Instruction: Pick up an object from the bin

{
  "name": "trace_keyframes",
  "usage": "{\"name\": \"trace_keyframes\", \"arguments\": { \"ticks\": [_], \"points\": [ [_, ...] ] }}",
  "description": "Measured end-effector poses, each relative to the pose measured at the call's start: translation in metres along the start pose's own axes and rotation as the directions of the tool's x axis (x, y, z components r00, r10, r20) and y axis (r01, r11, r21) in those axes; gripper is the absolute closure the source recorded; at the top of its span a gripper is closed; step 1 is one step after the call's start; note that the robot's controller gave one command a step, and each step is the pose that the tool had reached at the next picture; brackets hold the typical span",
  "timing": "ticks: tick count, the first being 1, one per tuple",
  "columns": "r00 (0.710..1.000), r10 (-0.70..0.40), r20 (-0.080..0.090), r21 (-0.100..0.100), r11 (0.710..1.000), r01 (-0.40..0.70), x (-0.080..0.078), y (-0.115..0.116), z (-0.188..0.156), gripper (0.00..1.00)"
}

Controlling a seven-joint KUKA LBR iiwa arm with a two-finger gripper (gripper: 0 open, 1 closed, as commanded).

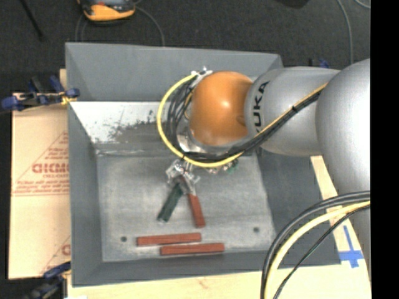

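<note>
My tool (182,174) is low in the bin (84,185), at the upper ends of a dark green stick (169,205) and a red-brown stick (196,209) fanning out from it. Apart or together: cannot tell. Risk: catching both by their ends, so one pivots and drops. Pair of red bars (168,240) lies nearer the front wall, clear

The gripper (181,174) hung mid-bin (84,185), just above where two things met: the pen (169,205) slanted to the near left, the short stick (196,209) to the near right (a narrow V). Nearer the front wall, the back bar (168,240) lay just beside the front bar (191,249), offset left.
</note>
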State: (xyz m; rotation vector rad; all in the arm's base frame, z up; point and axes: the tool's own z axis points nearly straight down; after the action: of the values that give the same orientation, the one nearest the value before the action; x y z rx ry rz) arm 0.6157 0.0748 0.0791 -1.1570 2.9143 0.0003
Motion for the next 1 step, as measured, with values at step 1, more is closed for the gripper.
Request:
{"name": "trace_keyframes", "arguments": {
  "ticks": [1],
  "points": [
    [1.000, 0.000, 0.000, -0.001, 1.000, 0.000, 0.0000, 0.0001, 0.0001, 1.00]
  ]
}}
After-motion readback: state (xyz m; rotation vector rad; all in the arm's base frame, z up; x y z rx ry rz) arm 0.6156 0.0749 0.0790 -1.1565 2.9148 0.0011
